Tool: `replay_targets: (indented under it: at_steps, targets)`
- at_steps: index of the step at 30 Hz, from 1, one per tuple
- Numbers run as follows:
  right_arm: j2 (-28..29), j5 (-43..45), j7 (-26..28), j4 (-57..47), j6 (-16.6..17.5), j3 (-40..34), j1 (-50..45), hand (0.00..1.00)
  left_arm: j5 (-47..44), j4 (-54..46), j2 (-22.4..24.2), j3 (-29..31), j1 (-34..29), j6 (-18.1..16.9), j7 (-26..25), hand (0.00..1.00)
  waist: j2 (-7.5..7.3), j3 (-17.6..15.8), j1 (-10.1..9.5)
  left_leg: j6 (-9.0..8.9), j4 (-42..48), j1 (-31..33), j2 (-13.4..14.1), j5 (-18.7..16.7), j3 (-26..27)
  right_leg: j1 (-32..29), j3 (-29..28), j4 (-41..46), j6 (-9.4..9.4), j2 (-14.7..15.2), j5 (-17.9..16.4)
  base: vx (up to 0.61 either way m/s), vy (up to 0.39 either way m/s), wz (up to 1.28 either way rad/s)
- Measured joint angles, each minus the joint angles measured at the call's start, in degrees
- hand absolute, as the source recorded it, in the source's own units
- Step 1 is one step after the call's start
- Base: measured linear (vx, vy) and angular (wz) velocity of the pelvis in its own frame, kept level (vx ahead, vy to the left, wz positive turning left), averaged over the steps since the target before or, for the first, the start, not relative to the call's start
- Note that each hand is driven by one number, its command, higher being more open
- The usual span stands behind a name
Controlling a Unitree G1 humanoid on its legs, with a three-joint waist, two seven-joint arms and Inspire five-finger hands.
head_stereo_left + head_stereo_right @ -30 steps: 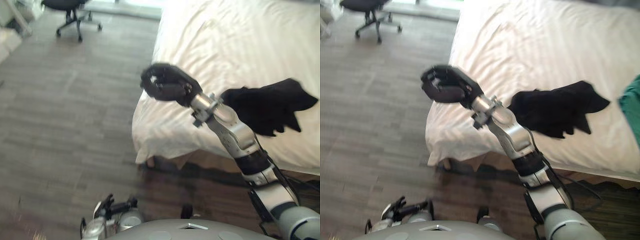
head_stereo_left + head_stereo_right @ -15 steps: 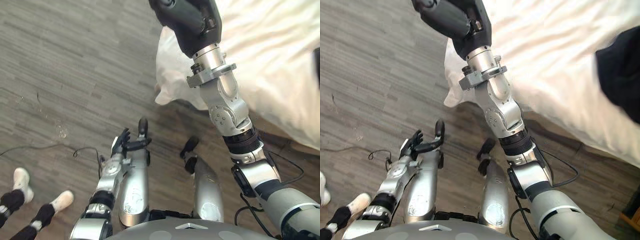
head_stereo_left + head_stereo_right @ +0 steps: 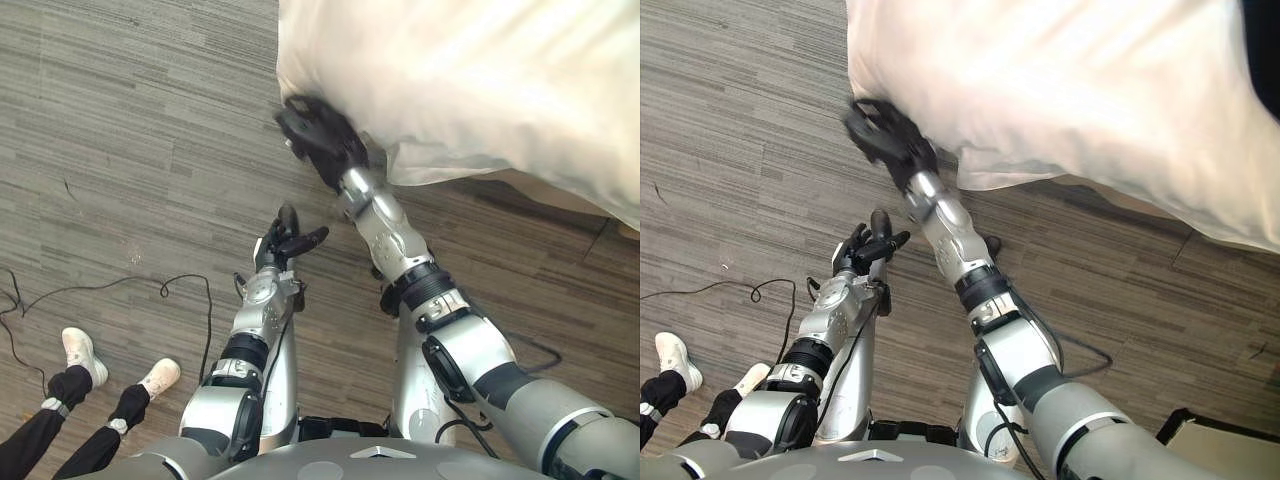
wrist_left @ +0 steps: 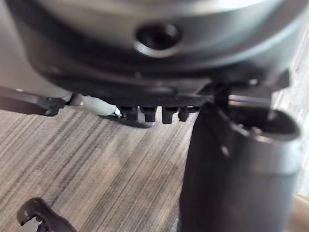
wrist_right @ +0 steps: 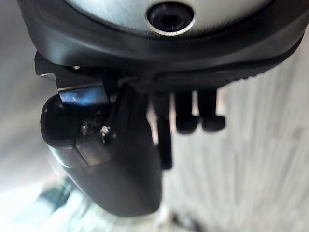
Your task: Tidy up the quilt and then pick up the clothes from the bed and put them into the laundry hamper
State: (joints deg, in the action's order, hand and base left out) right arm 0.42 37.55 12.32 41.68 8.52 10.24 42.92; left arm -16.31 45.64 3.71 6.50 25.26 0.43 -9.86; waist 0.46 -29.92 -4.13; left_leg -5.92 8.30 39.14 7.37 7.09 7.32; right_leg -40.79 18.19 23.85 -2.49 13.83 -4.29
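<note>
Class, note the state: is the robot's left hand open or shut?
Open: the left hand hangs over the floor, fingers spread, holding nothing.

No readable text, no labels or numbers (quilt, floor unmarked)

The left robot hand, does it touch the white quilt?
No, the left robot hand hangs over the wooden floor, apart from the quilt.

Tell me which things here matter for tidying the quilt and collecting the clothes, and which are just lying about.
For the job:
white quilt
dark garment lying on the quilt
right hand, at the quilt's corner
left hand, low over the floor

Just about:
a person's legs with white shoes
wood floor
</note>
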Motion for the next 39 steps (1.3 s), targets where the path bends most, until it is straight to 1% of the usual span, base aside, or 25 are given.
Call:
replay_targets:
  at_steps: [3,4,6,8,10,11,12,13,14,15,17,19,21,23,24,25,26,27,29,30,32,34,36,37,39]
  targets:
    - [-1.3,1.5,3.2,2.0,0.9,-3.9,-8.8,0.0,-1.8,1.2,0.0,1.2,-0.2,1.8,-0.9,1.0,-0.02,0.0,1.53,0.64,0.0,-3.0,-0.2,-0.5,3.0,1.9,-2.6,-1.4,-0.45,0.0,1.2,0.04,0.014,-0.36]
    - [-2.3,1.5,6.6,0.9,2.1,-3.7,-13.3,0.0,-2.4,1.1,0.0,1.1,-1.0,2.5,-1.6,1.0,-0.02,0.0,2.23,0.88,0.0,-5.3,-0.2,-1.1,4.2,3.7,-3.5,-1.9,-0.69,-0.1,1.4,0.04,0.007,-0.41]
    - [-3.4,1.5,11.2,-5.9,3.6,-1.5,-22.1,0.0,-3.5,0.7,-0.3,-0.2,-2.3,3.0,-2.5,1.0,0.04,0.1,3.53,1.07,-0.7,-9.3,0.0,-1.6,5.6,7.1,-4.5,-3.2,-1.1,-0.6,1.6,0.03,0.0,-0.38]
    - [-4.5,1.7,18.1,-20.4,4.8,4.0,-31.2,0.0,-3.6,-1.3,-1.1,-4.5,-4.3,4.3,-3.0,1.0,0.04,0.3,4.55,0.81,-2.1,-13.9,0.3,-1.9,6.8,10.8,-5.1,-4.3,-1.29,-1.4,1.7,0.01,-0.006,-0.31]
    - [-4.5,2.5,23.9,-31.5,4.7,8.7,-33.9,0.0,-3.5,-1.7,-1.4,-8.0,-6.1,5.3,-3.4,1.0,-0.03,0.9,4.55,0.7,-4.0,-18.0,0.5,-1.9,8.0,13.6,-5.9,-5.2,-1.3,-2.2,1.7,0.0,-0.014,-0.27]
    - [-4.5,3.1,25.6,-35.1,4.6,10.6,-34.2,0.0,-3.5,-1.6,-1.4,-9.0,-7.1,5.7,-3.5,1.0,-0.05,2.2,4.59,0.67,-4.5,-18.6,0.5,-1.9,8.4,13.8,-5.9,-5.2,-1.28,-2.3,1.6,0.01,-0.027,-0.23]
    - [-4.3,5.5,29.3,-41.3,4.3,13.9,-34.9,0.0,-3.5,-1.2,-1.3,-11.0,-9.6,6.1,-3.6,1.0,0.24,6.0,4.64,0.66,-5.5,-18.8,0.7,-2.0,8.8,13.8,-6.0,-6.1,-1.27,-2.7,1.6,0.07,-0.03,-0.18]
    - [-3.4,8.4,32.7,-46.6,3.7,16.1,-35.0,0.0,-3.4,-1.0,-1.3,-13.2,-12.2,6.5,-3.6,1.0,0.12,8.7,4.43,0.41,-6.7,-20.4,1.0,-1.7,9.4,15.0,-6.1,-6.9,-1.3,-3.1,1.6,0.11,-0.032,-0.13]
    - [-2.5,10.5,34.9,-50.5,3.4,16.8,-35.1,0.0,-3.4,-0.7,-1.3,-14.4,-14.0,7.0,-3.6,1.0,0.06,10.1,4.38,0.2,-6.9,-21.9,1.1,-1.6,9.5,16.5,-6.0,-7.1,-1.24,-3.2,1.6,0.18,-0.029,-0.09]
    - [-1.9,15.1,37.4,-55.2,3.0,17.4,-35.1,0.0,-3.3,0.0,-1.3,-15.5,-17.0,7.3,-3.1,1.0,-0.15,13.3,4.45,0.07,-6.9,-23.1,1.1,-1.9,9.9,17.8,-5.9,-7.4,-1.38,-3.2,1.3,0.15,-0.018,0.0]
    - [-1.8,18.4,38.2,-58.1,3.0,17.0,-34.9,0.0,-3.2,1.2,-1.6,-16.0,-18.5,7.3,-2.5,1.0,-0.14,15.1,4.38,0.01,-7.0,-24.4,1.1,-2.1,10.0,19.5,-5.9,-8.3,-1.42,-3.2,1.2,0.14,-0.006,0.04]
    - [-2.0,22.6,36.1,-59.9,3.1,14.8,-33.0,0.0,-1.0,2.8,-2.9,-16.5,-20.0,7.3,-1.0,1.0,-0.11,15.7,4.44,0.05,-7.1,-27.4,1.0,-2.2,10.1,23.3,-5.6,-9.7,-1.58,-3.1,1.3,0.1,0.017,0.05]
    - [-2.4,24.8,32.3,-59.8,3.3,14.2,-31.7,0.0,-0.9,3.7,-4.5,-17.0,-20.2,7.3,0.4,1.0,0.0,16.4,4.43,0.05,-7.1,-27.6,0.8,-2.3,10.0,23.8,-5.5,-10.3,-1.9,-3.3,1.6,0.02,0.011,0.0]
    - [-3.0,24.7,24.8,-57.7,3.5,13.6,-28.1,0.0,1.4,4.6,-6.5,-17.2,-20.0,7.4,2.2,1.0,0.01,16.4,4.43,0.06,-7.1,-27.2,0.9,-2.3,9.6,23.6,-5.3,-10.3,-2.05,-3.4,2.0,-0.05,0.025,0.04]
    - [-3.0,24.6,22.6,-57.1,3.4,13.3,-27.1,0.0,1.5,4.6,-6.9,-17.4,-19.8,7.4,2.5,1.0,0.03,16.4,4.31,0.08,-6.9,-26.6,0.9,-2.3,9.4,23.2,-5.1,-10.2,-2.09,-3.3,2.1,-0.13,0.023,0.16]
    - [-3.1,24.7,17.1,-56.3,3.4,12.7,-23.9,0.0,1.5,4.5,-7.6,-17.5,-18.2,7.4,3.5,1.0,0.19,16.3,4.14,0.38,-5.7,-23.7,0.8,-2.1,8.6,20.8,-4.5,-9.4,-2.06,-2.9,2.3,-0.17,0.016,0.2]
    - [-3.1,24.6,13.8,-55.8,3.5,11.9,-21.7,0.0,1.5,4.5,-8.2,-17.6,-17.5,7.4,4.1,1.0,0.31,16.2,4.05,0.65,-5.3,-21.3,0.7,-1.8,8.2,18.4,-4.3,-8.7,-1.98,-2.9,2.6,-0.18,0.006,0.21]
    - [-3.1,24.6,11.8,-55.4,3.6,11.5,-20.3,0.0,1.5,4.4,-8.2,-17.7,-16.5,7.4,4.4,1.0,0.42,16.0,3.85,0.81,-5.4,-19.8,0.6,-1.2,8.0,16.8,-4.3,-8.4,-1.84,-2.9,2.9,-0.17,0.006,0.17]
    - [-4.5,23.9,4.9,-53.6,4.5,8.9,-14.5,0.0,1.6,3.9,-8.9,-18.5,-11.7,7.1,5.1,1.0,1.57,11.6,2.79,1.1,-5.6,-15.6,0.3,0.5,7.1,12.4,-4.2,-7.0,-1.89,-2.2,3.8,-0.17,0.02,0.19]
    - [-4.9,23.4,3.4,-53.0,4.8,8.0,-13.3,0.0,1.6,3.2,-9.0,-18.8,-10.8,6.8,5.1,1.0,1.93,10.4,2.66,1.15,-5.6,-14.5,0.2,0.8,6.9,11.1,-4.2,-6.6,-1.9,-1.9,3.9,-0.19,0.022,0.16]
    - [-5.4,22.2,-1.5,-48.9,6.5,5.0,-10.1,0.0,1.7,1.9,-9.3,-19.0,-8.3,4.5,4.9,1.0,2.71,7.9,2.47,1.5,-6.9,-8.9,0.1,2.6,6.7,4.9,-4.3,-6.3,-1.44,-2.0,5.1,-0.16,0.005,0.03]
    - [-6.4,20.6,-5.1,-44.7,7.5,2.5,-8.2,0.0,1.7,1.4,-9.2,-18.3,-6.1,4.4,3.9,1.0,3.13,4.9,2.59,1.48,-9.1,-7.2,0.3,5.0,6.8,2.6,-4.3,-6.9,-0.98,-2.6,6.4,-0.09,-0.011,-0.06]
    - [-7.5,19.9,-7.2,-40.3,7.9,-0.2,-7.2,0.0,1.7,0.8,-8.8,-16.8,-4.8,4.3,3.0,1.0,3.17,2.0,2.57,1.85,-9.9,-6.5,0.5,6.4,7.3,1.5,-4.5,-7.0,-0.56,-2.9,7.0,-0.03,-0.039,-0.09]
    - [-7.9,19.0,-5.2,-41.0,9.2,-0.2,-7.1,0.0,1.7,0.4,-7.9,-15.1,-4.7,4.4,1.8,1.0,3.01,1.4,2.85,1.86,-9.9,-5.8,0.7,6.5,7.9,0.4,-4.8,-7.1,-0.28,-3.2,7.2,0.01,-0.055,-0.14]
    - [-6.9,19.4,-4.0,-40.8,9.4,-0.4,-7.4,0.0,1.7,0.4,-6.5,-13.4,-4.7,4.5,0.6,1.0,2.95,1.4,2.92,1.82,-9.8,-6.1,0.9,6.5,8.8,0.4,-5.8,-7.2,-0.21,-3.5,7.3,0.04,-0.049,-0.2]
